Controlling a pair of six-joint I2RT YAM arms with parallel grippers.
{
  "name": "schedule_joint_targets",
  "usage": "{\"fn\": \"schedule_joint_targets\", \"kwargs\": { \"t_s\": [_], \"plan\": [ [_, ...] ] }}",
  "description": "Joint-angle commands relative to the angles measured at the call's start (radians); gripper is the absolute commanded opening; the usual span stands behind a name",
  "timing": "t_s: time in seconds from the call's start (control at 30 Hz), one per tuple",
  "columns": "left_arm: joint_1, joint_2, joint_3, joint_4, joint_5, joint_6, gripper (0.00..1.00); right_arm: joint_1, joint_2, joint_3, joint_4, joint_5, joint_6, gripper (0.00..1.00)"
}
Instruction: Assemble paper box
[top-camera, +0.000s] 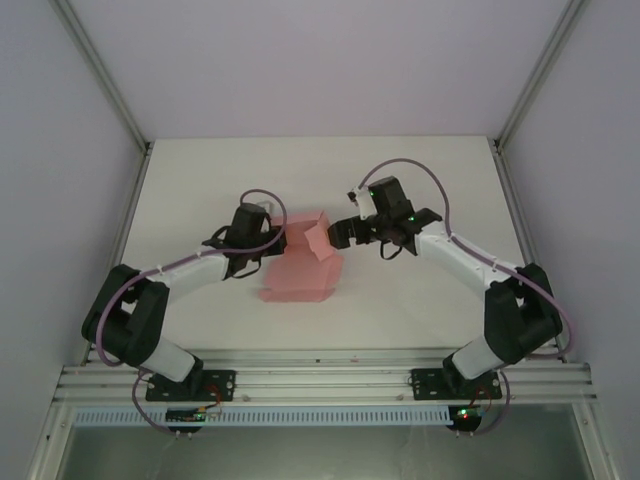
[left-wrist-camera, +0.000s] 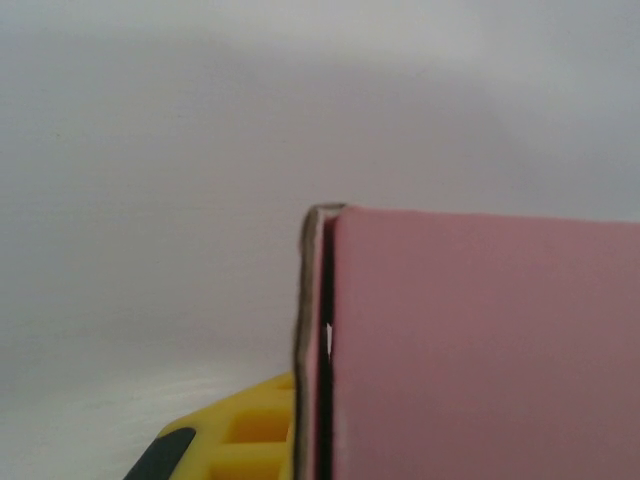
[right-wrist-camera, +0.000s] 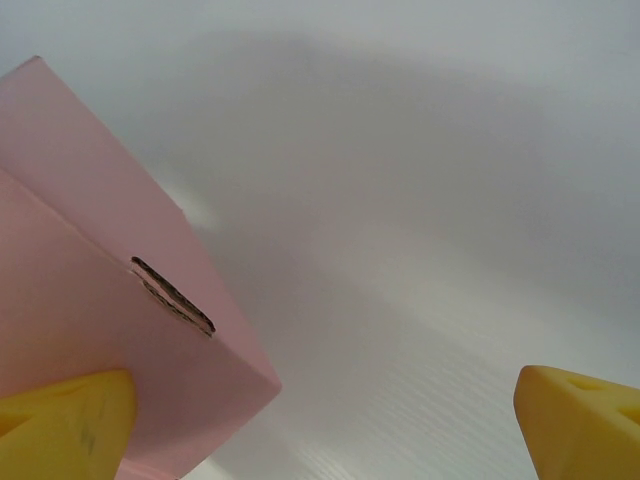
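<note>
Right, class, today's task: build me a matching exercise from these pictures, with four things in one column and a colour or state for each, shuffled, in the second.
Column one:
1. paper box
2. left gripper
3. right gripper
4. table

Column two:
A. jaws wide open
B. plain white
C. pink, partly folded up
D. shut on the box's edge

Pairs: 1-C, 2-D, 3-A, 4-B.
</note>
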Motion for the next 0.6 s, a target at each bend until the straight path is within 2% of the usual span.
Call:
{"fn": "schedule_joint_targets", "kwargs": {
  "t_s": [0.0,0.2,0.27,0.33,0.43,0.57],
  "plan": [
    [-0.019,-0.019,0.047,0.004,0.008,-0.008,0.00,-0.017,-0.088,0.013,-0.105,0.061,-0.048,0.99],
    [-0.016,-0.035,0.040,0.003,0.007,0.001,0.00,-0.055,-0.199,-0.002,-0.232,-0.021,-0.180,0.96],
    [-0.017,-0.038,0.042,0.007,0.014,0.004,0.00,-0.056,-0.207,0.003,-0.243,-0.056,-0.215,0.92],
    [-0.017,-0.039,0.042,0.009,0.018,0.003,0.00,-0.055,-0.200,0.013,-0.237,-0.104,-0.231,0.87],
    [-0.017,-0.037,0.043,0.009,0.022,0.000,0.00,-0.041,-0.163,0.048,-0.222,-0.165,-0.266,0.86],
    [-0.017,-0.036,0.047,0.005,0.031,0.000,0.00,0.007,-0.088,0.096,-0.216,-0.119,-0.302,0.86]
  ]
}}
